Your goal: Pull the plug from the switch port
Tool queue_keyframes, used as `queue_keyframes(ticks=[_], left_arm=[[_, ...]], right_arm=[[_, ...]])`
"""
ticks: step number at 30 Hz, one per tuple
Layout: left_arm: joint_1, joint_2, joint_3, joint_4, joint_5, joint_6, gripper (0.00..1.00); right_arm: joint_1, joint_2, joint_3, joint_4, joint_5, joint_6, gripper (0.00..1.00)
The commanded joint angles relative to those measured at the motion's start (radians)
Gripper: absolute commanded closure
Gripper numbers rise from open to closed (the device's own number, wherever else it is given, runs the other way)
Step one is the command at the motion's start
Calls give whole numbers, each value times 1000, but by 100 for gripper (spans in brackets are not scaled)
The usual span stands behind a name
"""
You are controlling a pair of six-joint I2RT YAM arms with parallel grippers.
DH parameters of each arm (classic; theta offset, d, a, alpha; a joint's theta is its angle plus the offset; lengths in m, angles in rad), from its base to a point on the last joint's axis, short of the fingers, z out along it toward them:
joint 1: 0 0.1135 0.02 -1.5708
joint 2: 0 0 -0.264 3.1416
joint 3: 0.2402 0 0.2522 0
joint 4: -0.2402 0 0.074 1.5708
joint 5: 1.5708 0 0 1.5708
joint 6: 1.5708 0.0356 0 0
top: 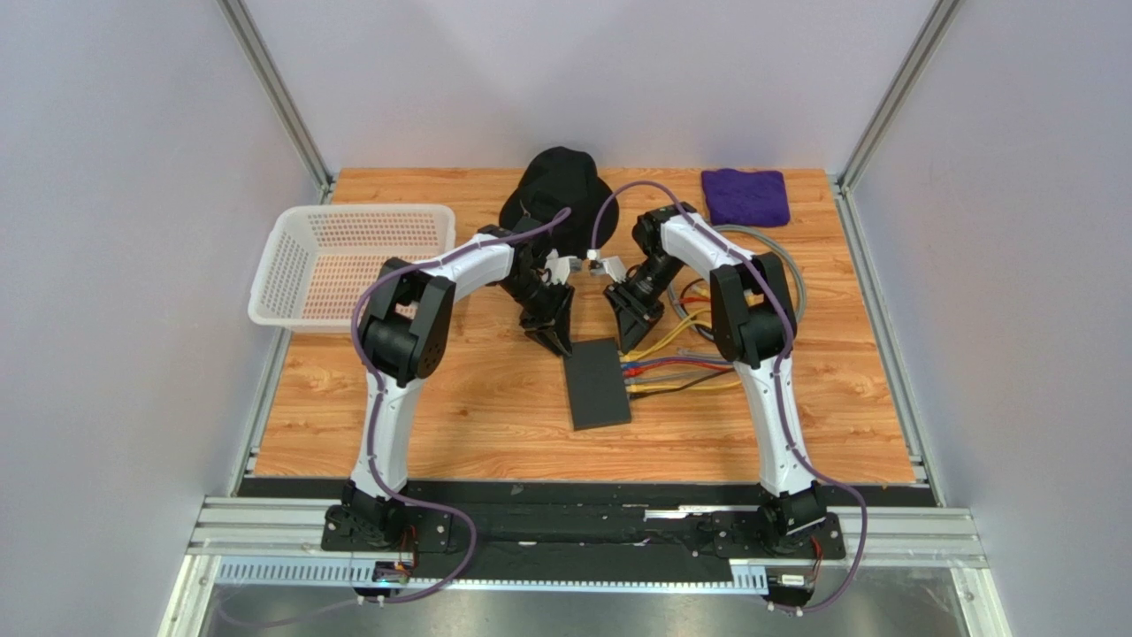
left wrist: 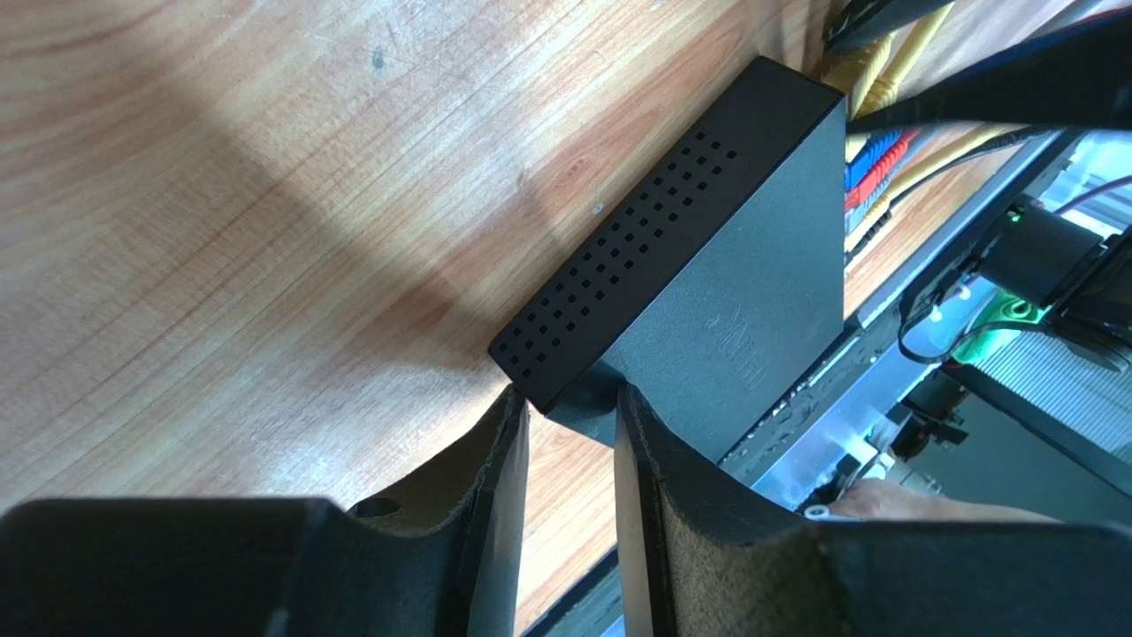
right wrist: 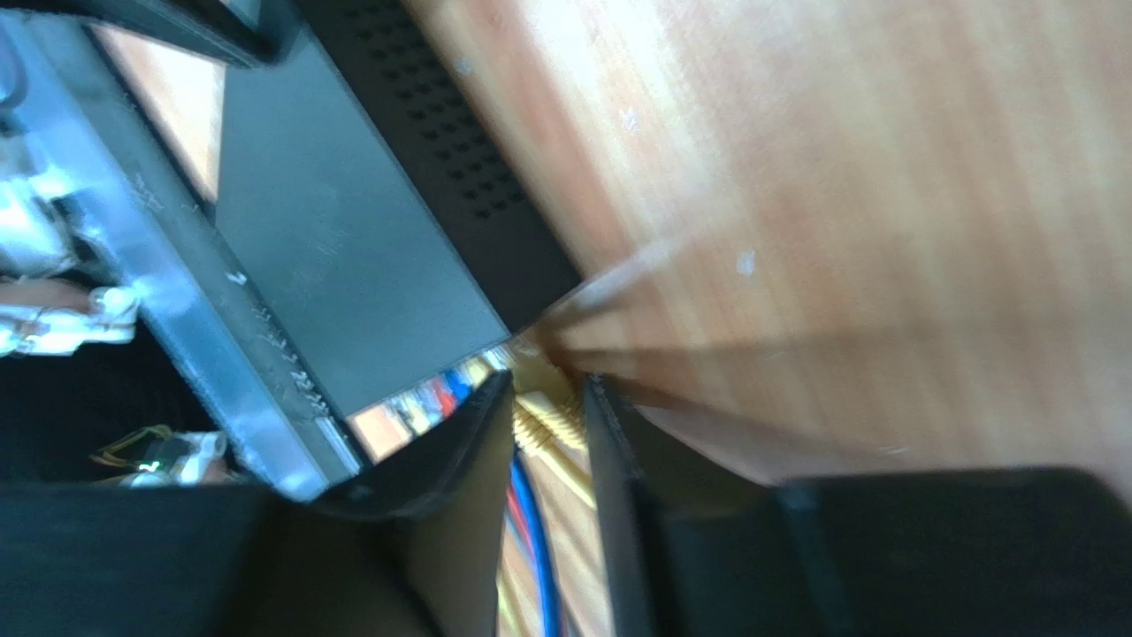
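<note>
The switch (top: 597, 384), a flat matte-black box, lies on the wooden table (top: 439, 425) near its middle, between your two arms and slightly skewed. A bundle of red, blue and yellow cables (top: 678, 369) is plugged into its right-hand edge and trails away to the right across the wood.

Your left gripper (left wrist: 569, 405) stands at the switch's far left corner. In the left wrist view, that corner pokes into the narrow gap between the two black fingers (left wrist: 498, 465), beside a side wall dotted with vent holes. You cannot tell from the pictures whether the fingers are squeezing the corner or only framing it.

Your right gripper (right wrist: 548, 385) stands at the far right corner, over the plugged-in cables. The right wrist view is blurred. It shows a yellow cable (right wrist: 542, 422) lying in the slim gap between the fingers, with a blue cable (right wrist: 532, 531) just below it. Whether the fingers are clamped on the yellow cable cannot be told.

Farther out, a black bucket hat (top: 561, 186) sits at the table's far edge behind both grippers. A folded purple cloth (top: 746, 195) lies in the far right corner. A white perforated basket (top: 348, 266) rests at the far left, overhanging the table's edge.
</note>
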Motion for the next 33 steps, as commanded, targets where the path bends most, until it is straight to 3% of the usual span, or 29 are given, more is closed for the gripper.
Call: queue_keyframes(ticks=[1, 7, 13, 19, 22, 25, 33], left_arm=[[-25, 41, 4, 99, -57, 25, 84], [-8, 52, -1, 116, 33, 19, 95], [-3, 56, -1, 121, 46, 4, 100], [-2, 56, 2, 118, 46, 4, 100], [-2, 58, 2, 118, 46, 4, 100], [-2, 58, 2, 118, 46, 4, 100], [-3, 58, 4, 118, 34, 1, 100]], right_arm=[[16, 106, -39, -96, 61, -45, 59], [25, 143, -34, -139, -8, -17, 57], [29, 167, -41, -154, -36, -17, 72], [35, 129, -91, -89, -5, 20, 61], [43, 89, -148, -20, 31, 67, 61], [51, 72, -168, 22, 62, 106, 72], [62, 20, -249, 140, 212, 201, 86]])
